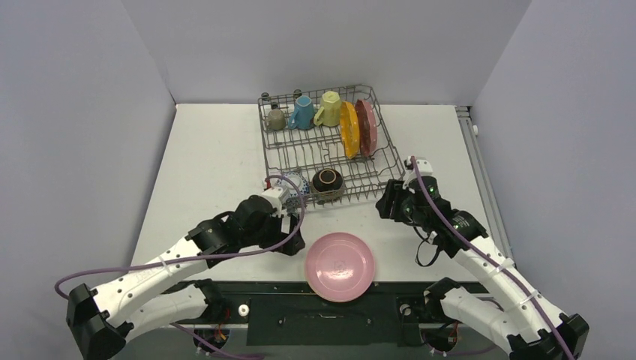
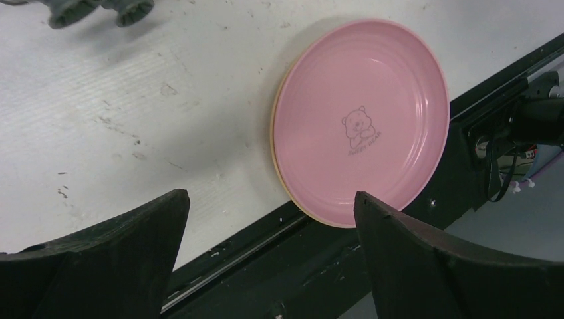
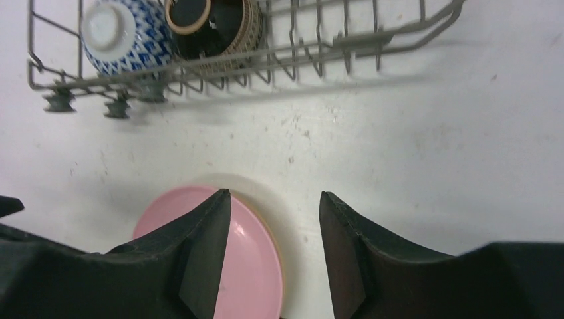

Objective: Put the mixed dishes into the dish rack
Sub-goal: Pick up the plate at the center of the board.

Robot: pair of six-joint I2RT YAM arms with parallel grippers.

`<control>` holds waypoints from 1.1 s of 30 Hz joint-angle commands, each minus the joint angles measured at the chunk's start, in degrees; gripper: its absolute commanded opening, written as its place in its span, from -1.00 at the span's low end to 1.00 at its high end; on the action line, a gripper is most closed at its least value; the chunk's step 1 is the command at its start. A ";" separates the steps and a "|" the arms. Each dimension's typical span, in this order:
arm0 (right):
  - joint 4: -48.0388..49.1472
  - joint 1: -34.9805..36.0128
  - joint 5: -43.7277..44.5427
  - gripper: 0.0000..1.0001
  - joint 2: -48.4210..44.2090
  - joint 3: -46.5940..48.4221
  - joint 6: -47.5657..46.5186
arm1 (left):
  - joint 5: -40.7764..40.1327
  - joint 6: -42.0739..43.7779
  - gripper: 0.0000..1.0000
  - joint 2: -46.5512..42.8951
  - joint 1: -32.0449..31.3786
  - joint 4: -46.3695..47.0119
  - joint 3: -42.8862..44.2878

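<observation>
White tabletop (image 1: pixel 210 165), grey walls on three sides, so my free room is mostly the bare strips left and right of the dish rack (image 1: pixel 367 191), which sits far-middle. Along the near edge runs a black rail (image 1: pixel 285 289). The pink plate (image 2: pixel 359 119) lies flat right there between my arms, its near rim hanging over the rail. A tan plate (image 2: pixel 295 199) peeks out underneath, only a sliver of rim showing.

My left gripper (image 2: pixel 269 196) hovers just left of the plate, jaws spread wide and empty. My right gripper (image 3: pixel 274 194) is off the rack's near right corner, jaws partway apart with nothing between them.

In the rack's near row are the blue-white bowl (image 3: pixel 123 30) and dark brown bowl (image 3: pixel 213 26). At the far end stand the grey-olive mug (image 1: pixel 276 118), blue mug (image 1: pixel 302 112), yellow mug (image 1: pixel 328 109), orange plate (image 1: pixel 349 129) and dark red plate (image 1: pixel 366 126). From above, my left wrist hides part of the blue-white bowl.
</observation>
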 commanded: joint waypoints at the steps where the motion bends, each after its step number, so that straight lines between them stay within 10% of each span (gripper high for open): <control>1: -4.35 3.79 -0.23 -0.07 -1.35 -3.48 3.73 | -1.09 -5.29 0.79 1.22 -3.27 3.45 -0.98; 33: -1.43 19.54 9.47 -0.27 4.86 -14.64 15.55 | 1.89 -14.61 -0.61 12.08 -9.44 17.18 -12.03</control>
